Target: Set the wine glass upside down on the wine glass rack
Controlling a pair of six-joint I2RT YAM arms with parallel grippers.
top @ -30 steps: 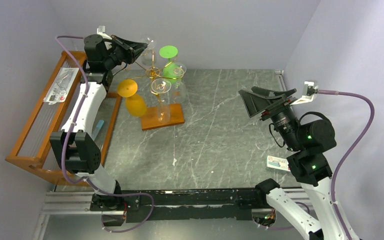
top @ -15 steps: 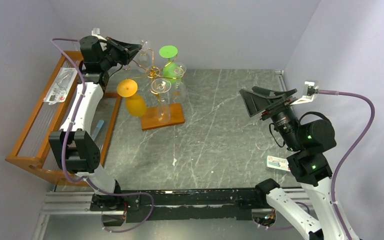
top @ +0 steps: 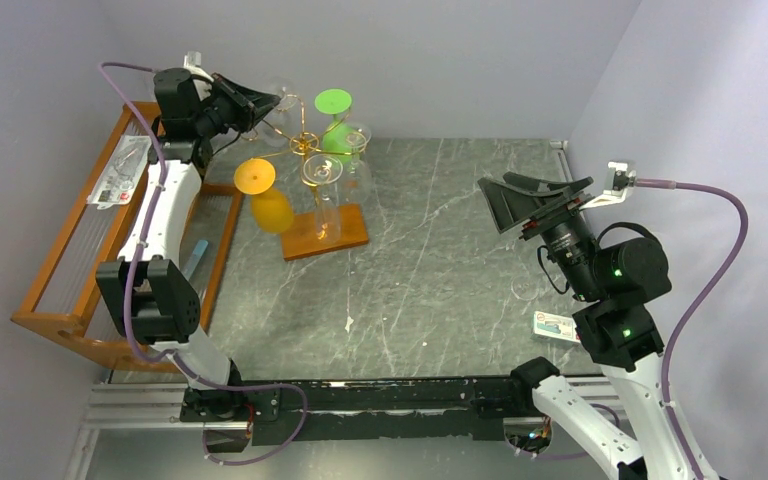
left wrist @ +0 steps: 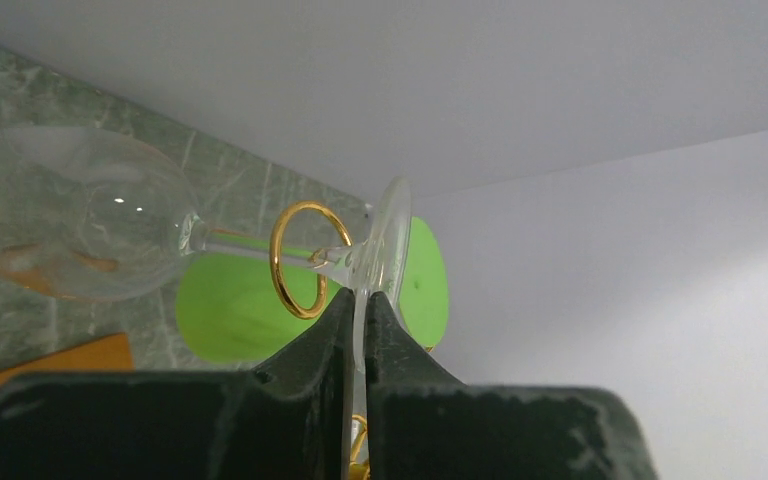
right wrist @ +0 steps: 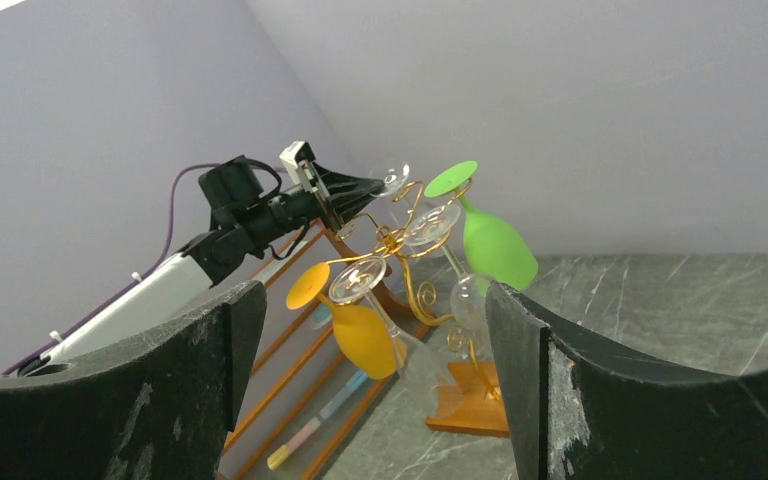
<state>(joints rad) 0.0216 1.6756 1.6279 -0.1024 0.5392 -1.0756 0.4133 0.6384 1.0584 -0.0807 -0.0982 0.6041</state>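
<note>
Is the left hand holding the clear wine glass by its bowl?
No, the left hand pinches the clear wine glass by the edge of its foot.

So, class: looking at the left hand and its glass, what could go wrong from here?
The left hand pinches the clear wine glass only by its thin foot; it could slip. The green glass hangs close behind; they might knock. Pushing the gold rack could tip it.

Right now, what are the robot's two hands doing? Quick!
Left gripper: closed, fingers pinching the clear wine glass by its foot.
Right gripper: open, holding nothing.
</note>
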